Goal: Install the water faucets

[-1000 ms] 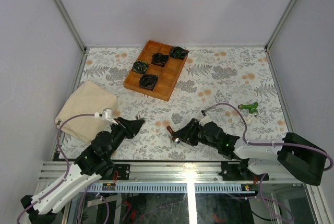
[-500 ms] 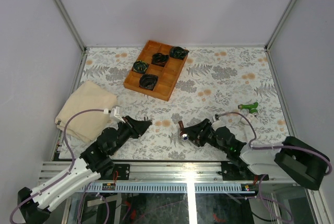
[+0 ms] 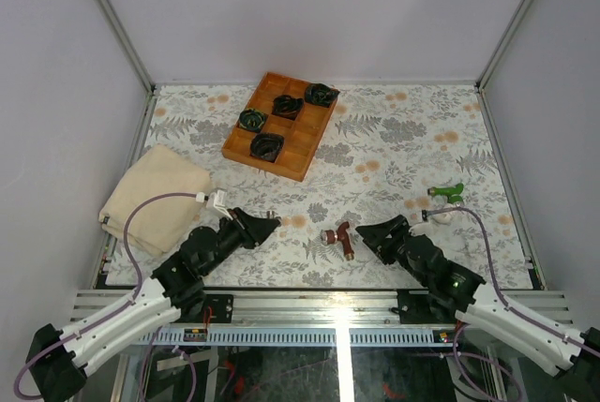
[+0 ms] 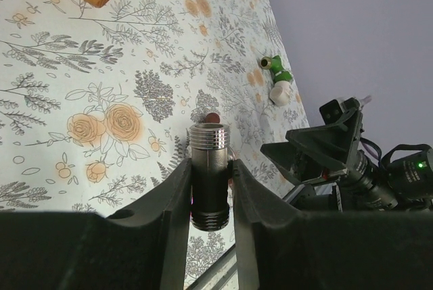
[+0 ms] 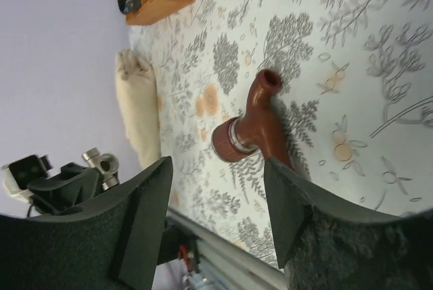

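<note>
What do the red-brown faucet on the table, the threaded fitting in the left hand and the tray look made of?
Red-brown faucet: probably moulded plastic, smooth and slightly glossy, with a silvery ring at its collar. Threaded fitting: looks like metal, bright silver with reflective threads; plated plastic is possible. Tray: wood, warm orange-brown, matte.
</note>
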Robot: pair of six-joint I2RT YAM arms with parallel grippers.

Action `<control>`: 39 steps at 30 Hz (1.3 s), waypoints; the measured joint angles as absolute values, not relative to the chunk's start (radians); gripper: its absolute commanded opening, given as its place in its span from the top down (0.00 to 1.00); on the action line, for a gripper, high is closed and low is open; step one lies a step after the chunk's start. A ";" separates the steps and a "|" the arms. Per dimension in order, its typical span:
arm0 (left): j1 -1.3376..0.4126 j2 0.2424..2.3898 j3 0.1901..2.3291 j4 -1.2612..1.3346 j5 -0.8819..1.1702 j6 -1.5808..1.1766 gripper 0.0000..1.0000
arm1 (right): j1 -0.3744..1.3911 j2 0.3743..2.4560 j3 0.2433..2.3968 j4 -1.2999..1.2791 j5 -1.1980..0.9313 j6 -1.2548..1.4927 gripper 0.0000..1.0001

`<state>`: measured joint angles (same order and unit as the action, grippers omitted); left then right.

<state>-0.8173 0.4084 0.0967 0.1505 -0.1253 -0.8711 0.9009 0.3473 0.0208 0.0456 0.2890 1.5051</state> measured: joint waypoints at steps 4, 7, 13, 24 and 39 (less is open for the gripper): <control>-0.817 0.447 0.091 0.200 -0.106 -0.877 1.00 | 0.901 0.316 0.118 -0.185 0.363 1.394 0.35; -0.817 0.484 0.083 0.247 -0.089 -0.883 1.00 | 0.900 0.436 0.234 -0.266 0.385 1.279 0.33; -0.817 0.524 0.080 0.291 -0.063 -0.889 1.00 | 0.900 0.870 0.419 -0.262 0.345 1.089 0.26; -0.817 0.340 0.080 0.216 -0.087 -0.885 1.00 | 0.900 0.918 0.389 -0.144 0.195 0.981 0.13; -0.817 0.261 0.087 0.065 -0.120 -0.870 1.00 | 1.075 1.379 0.630 0.121 -0.025 0.941 0.23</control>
<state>-0.8173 0.2611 0.0872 0.0650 -0.1200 -0.8703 1.0752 1.3788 0.6296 0.1215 -0.0254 0.9409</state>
